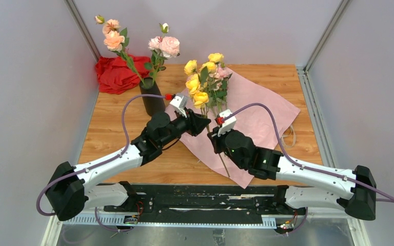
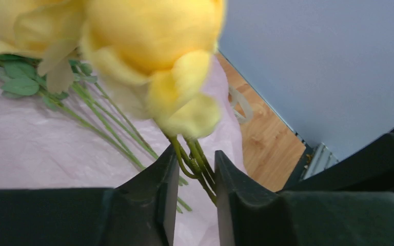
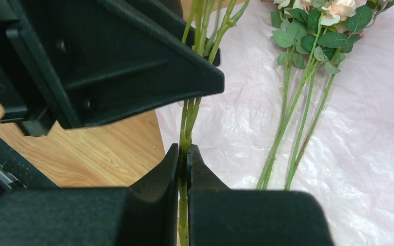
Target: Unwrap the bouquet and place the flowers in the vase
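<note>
Top external: right gripper (image 1: 216, 134) holds the flowers (image 1: 201, 84) upright over the opened bouquet wrap (image 1: 259, 105), seemingly for handover; the vase (image 1: 152, 101) stands just beyond the left gripper (image 1: 201, 123). Left wrist: jaws narrow around stems, grip uncertain. Right wrist: jaws clamped on stems.

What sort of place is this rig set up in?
Probably a lab test cell, not a home or shop: plain grey panel walls on metal corner posts enclose a wooden tabletop, with a black mounting rail at its near edge.

White links (image 1: 107, 160), black joints (image 1: 159, 130); purple cables (image 1: 127, 110) with red connectors (image 1: 168, 96).
</note>
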Robot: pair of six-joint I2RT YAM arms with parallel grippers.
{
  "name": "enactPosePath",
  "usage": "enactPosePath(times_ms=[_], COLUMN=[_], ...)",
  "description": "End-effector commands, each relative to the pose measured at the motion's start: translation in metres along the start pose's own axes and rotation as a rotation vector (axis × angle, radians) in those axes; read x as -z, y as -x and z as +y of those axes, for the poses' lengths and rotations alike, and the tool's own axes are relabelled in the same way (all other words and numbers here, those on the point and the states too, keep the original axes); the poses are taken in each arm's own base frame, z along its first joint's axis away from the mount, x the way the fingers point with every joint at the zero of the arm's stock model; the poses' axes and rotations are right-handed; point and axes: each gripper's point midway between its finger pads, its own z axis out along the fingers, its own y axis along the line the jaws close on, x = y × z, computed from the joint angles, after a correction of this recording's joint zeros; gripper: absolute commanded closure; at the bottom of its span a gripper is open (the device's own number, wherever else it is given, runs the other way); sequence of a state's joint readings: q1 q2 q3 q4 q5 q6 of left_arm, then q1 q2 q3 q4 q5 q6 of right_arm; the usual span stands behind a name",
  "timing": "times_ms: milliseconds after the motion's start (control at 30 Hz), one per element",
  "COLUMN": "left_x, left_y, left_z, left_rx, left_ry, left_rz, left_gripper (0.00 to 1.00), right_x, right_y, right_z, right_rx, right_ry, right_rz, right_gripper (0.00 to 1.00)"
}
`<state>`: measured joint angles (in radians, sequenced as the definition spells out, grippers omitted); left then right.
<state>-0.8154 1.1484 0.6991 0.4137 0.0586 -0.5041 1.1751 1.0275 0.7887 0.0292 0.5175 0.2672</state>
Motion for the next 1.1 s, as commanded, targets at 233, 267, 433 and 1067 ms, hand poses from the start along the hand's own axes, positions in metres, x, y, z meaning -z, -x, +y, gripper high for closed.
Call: enactPosePath(times_ms=[233,267,433,1067], left_x=[0.010,0.011,0.022,0.162], left_y=[0.014,0.018,0.047,0.283], left_z=[-0.005,-0.005,0.001,0.026], left_rx=[-0.028,-0.033,-0.086,-0.418], left_ry=[-0.004,0.005,0.095,0.803], left_rz=[-0.049,-0.059,-0.091,-0.472], left_gripper=[1.00,1.00,1.00,1.00], right_x=[0.003,0.004,0.027,-0.005], right_y=[0.018,0.018,0.031,-0.085], right_z=[0.009,0.007,-0.023,-0.105], right_rx=[-0.009,-0.013,-0.093,-0.111], right_ry=[0.010,0.001,-0.093,-0.337], right_rz=[-0.052,-0.053,-0.141,-0.149], right_gripper=[1.00,0.98,0.53,0.43])
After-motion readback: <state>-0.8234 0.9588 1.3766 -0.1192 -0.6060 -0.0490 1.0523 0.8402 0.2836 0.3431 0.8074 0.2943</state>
